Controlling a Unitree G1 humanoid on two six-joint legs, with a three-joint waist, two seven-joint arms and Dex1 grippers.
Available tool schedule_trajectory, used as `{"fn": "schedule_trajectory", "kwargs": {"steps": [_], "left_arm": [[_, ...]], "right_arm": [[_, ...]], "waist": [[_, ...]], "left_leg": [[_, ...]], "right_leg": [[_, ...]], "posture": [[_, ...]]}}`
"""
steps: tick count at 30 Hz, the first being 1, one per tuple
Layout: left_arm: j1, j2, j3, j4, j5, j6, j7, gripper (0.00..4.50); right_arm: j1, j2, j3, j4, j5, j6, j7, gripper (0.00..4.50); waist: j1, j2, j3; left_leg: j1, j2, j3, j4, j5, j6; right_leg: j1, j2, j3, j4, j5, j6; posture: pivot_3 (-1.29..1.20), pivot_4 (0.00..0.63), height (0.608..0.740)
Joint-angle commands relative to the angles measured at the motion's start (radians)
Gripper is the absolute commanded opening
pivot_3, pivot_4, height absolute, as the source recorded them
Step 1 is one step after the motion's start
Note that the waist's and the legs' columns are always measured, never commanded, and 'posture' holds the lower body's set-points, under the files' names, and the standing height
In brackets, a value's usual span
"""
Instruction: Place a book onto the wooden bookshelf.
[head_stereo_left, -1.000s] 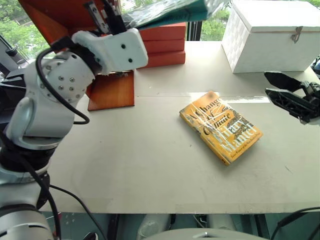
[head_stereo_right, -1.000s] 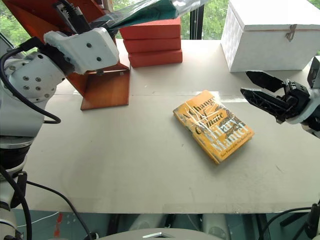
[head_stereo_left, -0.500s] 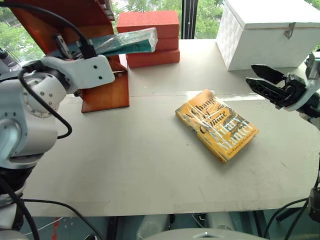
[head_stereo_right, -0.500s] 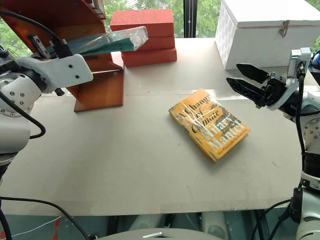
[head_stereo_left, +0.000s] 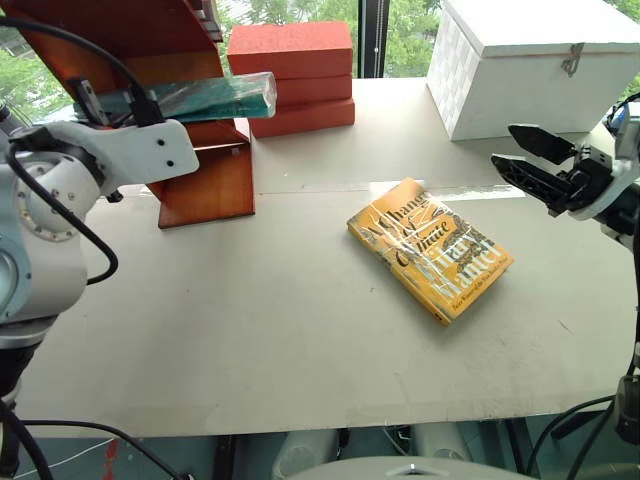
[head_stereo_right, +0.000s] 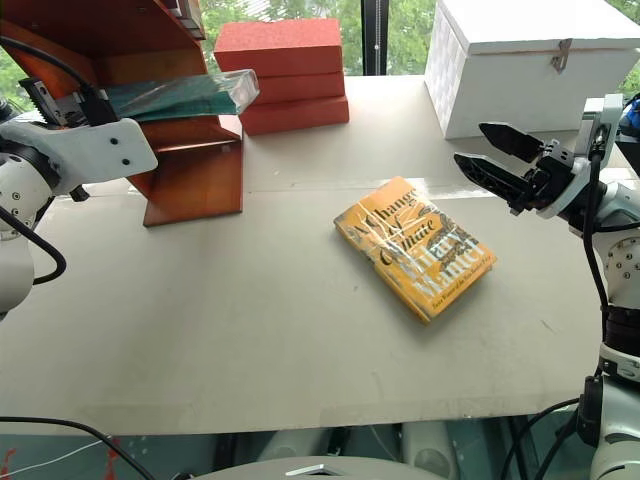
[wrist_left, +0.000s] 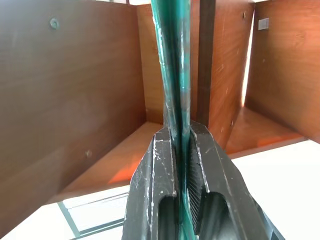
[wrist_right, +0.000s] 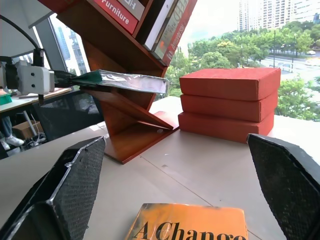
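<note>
The book (head_stereo_left: 195, 99), teal and in shiny wrap, is held about level in the opening of the wooden bookshelf (head_stereo_left: 207, 186), just above its slanted lower board. Its far end sticks out towards the red blocks. My left gripper (head_stereo_left: 118, 100) is shut on the book's near edge; in the left wrist view both fingers (wrist_left: 160, 175) clamp the thin book (wrist_left: 172, 60) edge-on, with shelf panels (wrist_left: 75, 100) behind. I cannot tell whether the book touches the board. My right gripper (head_stereo_right: 470, 143) hangs open and empty over the table's right side.
A yellow-orange book (head_stereo_left: 430, 250) lies flat at mid-table. A stack of red-orange blocks (head_stereo_left: 295, 75) stands right of the shelf, and a white box (head_stereo_left: 530, 65) at the back right. Other books (wrist_right: 165, 20) fill the shelf's upper compartment.
My left arm has swung left and down, bringing the book from high above the red blocks to level inside the shelf opening. The right gripper stays open, barely moved.
</note>
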Motion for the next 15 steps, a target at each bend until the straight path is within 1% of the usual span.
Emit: {"fn": "schedule_trajectory", "kwargs": {"steps": [1,2,3,4,7,8,11,13,15], "left_arm": [[0.001,0.012,0.066,0.002,0.034,0.021,0.009,1.43],[0.0,0.009,0.071,0.004,0.038,0.023,0.015,1.95],[-0.002,0.008,0.073,0.006,0.041,0.024,0.018,2.28],[-0.004,0.005,0.075,0.006,0.044,0.025,0.021,2.72],[0.005,-0.007,0.079,-0.003,0.047,0.036,0.019,4.18],[0.012,-0.012,0.085,-0.009,0.05,0.039,0.021,4.43],[0.021,-0.032,0.099,-0.019,0.065,0.032,0.051,4.43],[0.048,-0.089,0.104,-0.032,0.077,0.015,0.117,4.43],[0.086,-0.186,0.106,-0.08,0.079,0.011,0.187,4.43]], "right_arm": [[-0.011,-0.001,-0.037,-0.021,0.011,-0.025,0.01,4.5],[-0.012,-0.001,-0.038,-0.02,0.012,-0.025,0.011,4.5],[-0.014,-0.001,-0.039,-0.018,0.013,-0.025,0.012,4.5],[-0.016,-0.001,-0.038,-0.016,0.013,-0.025,0.013,4.5],[-0.021,0.0,-0.036,-0.008,0.01,-0.028,0.018,4.5],[-0.023,0.001,-0.034,-0.004,0.007,-0.031,0.02,4.5],[-0.03,0.002,-0.031,0.011,0.0,-0.04,0.027,4.5],[-0.027,-0.001,-0.031,0.019,-0.011,-0.057,0.039,4.5],[-0.003,-0.015,-0.042,0.022,-0.02,-0.077,0.063,4.5]], "waist": [[0.0,0.0,0.0],[0.001,0.0,0.0],[0.001,0.0,0.0],[0.001,0.0,0.0],[0.002,0.0,0.0],[0.002,0.0,0.0],[0.002,0.0,0.0],[0.002,0.0,0.0],[0.002,0.002,-0.001]], "left_leg": [[0.0,0.0,0.0,0.0,0.0,0.0],[0.0,0.0,0.0,0.0,0.0,0.0],[0.0,0.0,0.0,0.0,0.0,0.0],[0.0,0.0,0.0,0.0,0.0,0.0],[0.0,0.0,0.0,0.001,0.0,0.0],[0.0,0.0,0.0,0.001,0.0,0.0],[0.0,0.0,0.0,0.001,0.0,0.0],[0.0,0.0,0.0,0.001,0.0,0.0],[0.0,0.0,0.0,0.002,0.0,0.0]], "right_leg": [[0.0,0.0,0.0,0.0,0.0,0.0],[0.0,0.0,0.0,0.0,0.0,0.0],[0.0,0.0,0.0,0.0,0.0,0.0],[0.0,0.0,0.0,0.001,0.0,0.0],[0.0,0.0,0.0,0.001,0.0,0.0],[0.0,0.0,0.0,0.001,0.0,0.0],[0.0,0.0,0.0,0.001,0.0,0.0],[0.0,0.0,0.0,0.001,0.0,0.0],[0.0,0.0,0.0,0.002,0.0,0.0]], "posture": [[0.0,0.15,0.74],[0.0,0.15,0.74],[0.0,0.15,0.74],[0.0,0.15,0.74],[0.0,0.15,0.74],[0.0,0.15,0.74],[0.0,0.15,0.74],[0.0,0.15,0.74],[0.0,0.15,0.74]]}}
